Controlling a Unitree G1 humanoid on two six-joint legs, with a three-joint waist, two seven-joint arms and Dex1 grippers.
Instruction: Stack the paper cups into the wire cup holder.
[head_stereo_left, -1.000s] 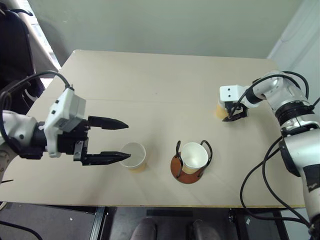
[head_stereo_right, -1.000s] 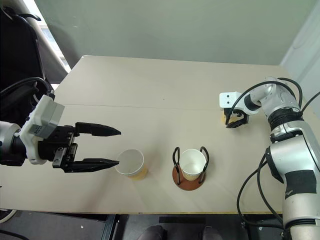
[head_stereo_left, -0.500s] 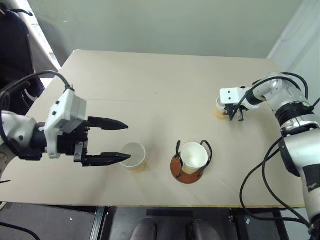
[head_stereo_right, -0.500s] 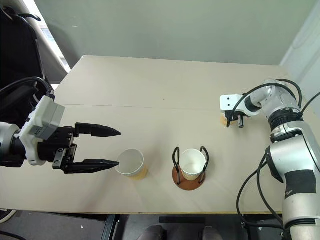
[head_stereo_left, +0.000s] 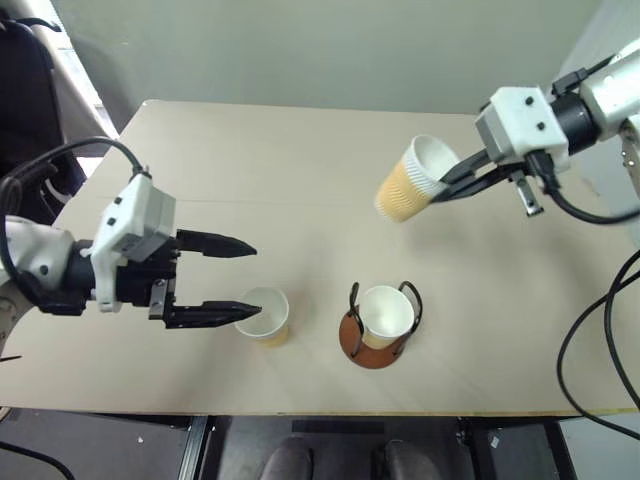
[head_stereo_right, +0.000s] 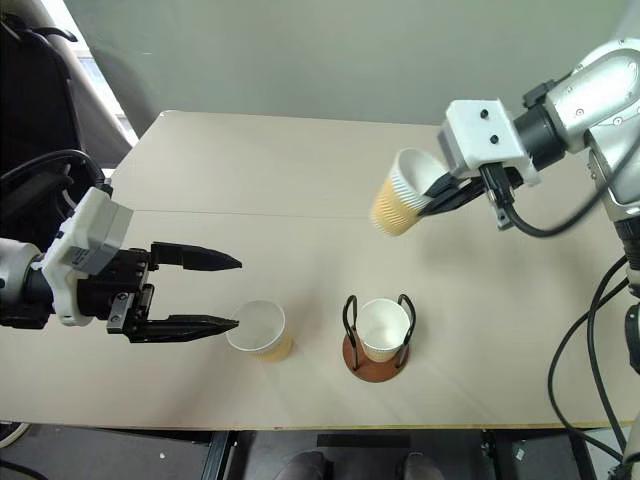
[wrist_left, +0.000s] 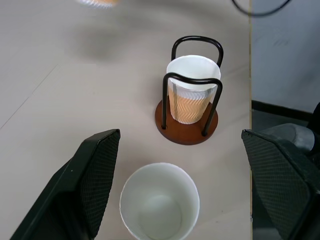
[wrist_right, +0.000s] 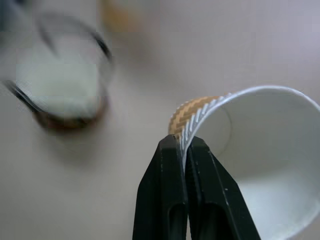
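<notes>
Both black fingers (wrist_right: 167, 195) of the right gripper (head_stereo_left: 455, 183) are pressed together on the rim of one paper cup (head_stereo_left: 412, 178), one finger inside the wall and one outside, as is seen in the right wrist view. This held cup is carried in the air above the far right part of the table (head_stereo_left: 300, 170), tilted, with its white mouth turned toward the gripper and its tan-orange bottom pointing down and to the left. It is well apart from the table surface and is placed higher than the wire cup holder (head_stereo_left: 380, 320).

A wide gap is kept between the fingers of the left gripper (head_stereo_left: 232, 280), and nothing is grasped by them. They are directed to the right, high over the near left part of the table. A second paper cup (head_stereo_left: 266, 312) is standing upright on the table below the tip of the lower finger; in the left wrist view it is seen between the two fingers (wrist_left: 87, 185), with its white inside empty. The finger does not touch its rim.

A third paper cup (wrist_left: 192, 90) is seated upright in the wire cup holder, between the two black wire loops, on the round reddish-brown base. The holder is standing near the front edge of the table, just to the right of the free cup.
</notes>
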